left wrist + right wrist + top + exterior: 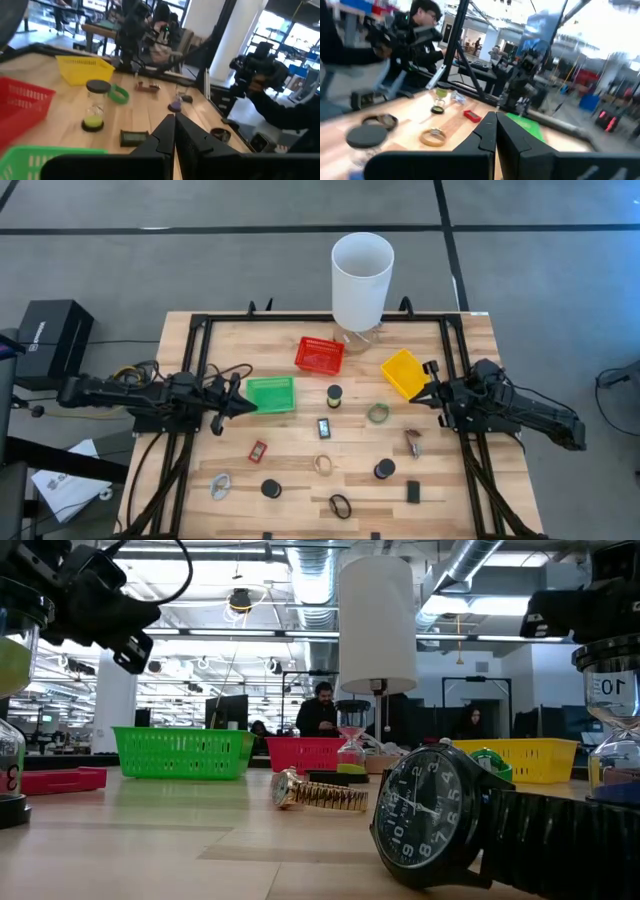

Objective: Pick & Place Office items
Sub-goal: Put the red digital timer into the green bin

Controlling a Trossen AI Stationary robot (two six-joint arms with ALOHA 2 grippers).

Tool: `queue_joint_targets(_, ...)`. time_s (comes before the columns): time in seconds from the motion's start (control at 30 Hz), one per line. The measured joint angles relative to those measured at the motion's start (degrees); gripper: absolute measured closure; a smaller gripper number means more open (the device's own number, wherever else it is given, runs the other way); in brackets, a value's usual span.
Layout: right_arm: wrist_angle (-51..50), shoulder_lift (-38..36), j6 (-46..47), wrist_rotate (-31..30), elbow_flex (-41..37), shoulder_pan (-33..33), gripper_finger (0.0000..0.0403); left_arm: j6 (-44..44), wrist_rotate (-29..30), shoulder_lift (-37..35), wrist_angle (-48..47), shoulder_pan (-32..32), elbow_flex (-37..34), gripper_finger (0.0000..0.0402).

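Both arms are raised over the table, holding nothing. The left gripper is fully closed just beside the green basket. The right gripper is fully closed just beside the yellow basket.

**Front rows**
- Watches, three: the black watch by the front edge, the silver watch to its left, and the gold watch further in.
  - They are probably light.
  - The cases look hard and slippery, and the straps are likely to flex.
  - Grip across the strap next to the case, not on the glass.
- Sand timers, three in all. Two stand here: one black-capped timer and a second timer.
  - The glass is presumably fragile.
  - The timers are top-heavy and likely to tip over.
  - Grip them low on the waist or across a cap, with gentle force.
- Black block, one. It looks stiff and light, and should be pinched across its short sides.

**Middle rows**
- Red block, one. Handle it like the black block.
- Small clip-like piece, one. It is too small to identify.
- Display block, one.
- Green ring, one. It is probably soft, so pinch one wall.
- Third timer, holding yellow-green sand.

**Far side**
- Baskets, three: green, yellow and the red basket.
- White cylinder, one, standing behind the baskets at the table's far edge.
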State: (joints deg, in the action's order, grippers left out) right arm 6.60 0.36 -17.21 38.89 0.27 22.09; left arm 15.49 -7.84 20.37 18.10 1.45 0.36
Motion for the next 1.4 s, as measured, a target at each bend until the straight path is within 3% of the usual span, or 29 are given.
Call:
queue_joint_targets(0.2,6.2,0.0,-16.0,-0.4,0.0,0.2,0.0403,-1.9,0.0,6.8,13.8,3.0,0.0,0.0398)
queue_joint_targets(0.33,10.1,0.0,-11.2,-1.0,0.2,0.2,0.0403,-5.9,1.1,10.6,26.5,3.6,0.0,0.0398)
queue_joint_targets(0.4,9.9,0.0,-8.5,-4.5,0.5,0.2,0.0403,-5.0,3.1,11.9,30.8,3.5,0.0,0.0398)
queue_joint_targets(0.53,9.6,0.0,-6.5,-15.2,0.9,0.2,0.0403,-4.6,4.9,14.1,31.6,2.6,2.2,0.0398)
queue_joint_targets(0.63,9.1,0.0,-4.6,-19.4,0.9,0.2,0.0403,-5.8,5.0,16.9,31.1,2.0,5.8,0.0391)
queue_joint_targets(0.73,8.9,0.0,-3.7,-19.7,0.9,0.2,0.0403,-9.2,5.0,19.9,25.1,1.0,11.8,0.0373)
queue_joint_targets(0.97,9.1,0.0,-3.7,-19.7,1.1,0.1,0.0403,-9.2,5.1,26.3,-9.5,0.2,29.7,0.0313)
queue_joint_targets(1.07,9.2,0.0,-3.7,-19.7,1.1,0.1,0.0403,-7.4,5.0,28.9,-19.8,1.3,35.3,0.0298)
queue_joint_targets(1.23,9.2,0.0,-3.7,-19.7,1.2,0.1,0.0403,0.4,3.9,31.1,-30.2,3.8,40.1,0.0289)
queue_joint_targets(1.4,9.2,0.0,-3.7,-19.7,1.2,0.1,0.0403,12.0,4.0,31.0,-39.3,5.9,40.5,0.0288)
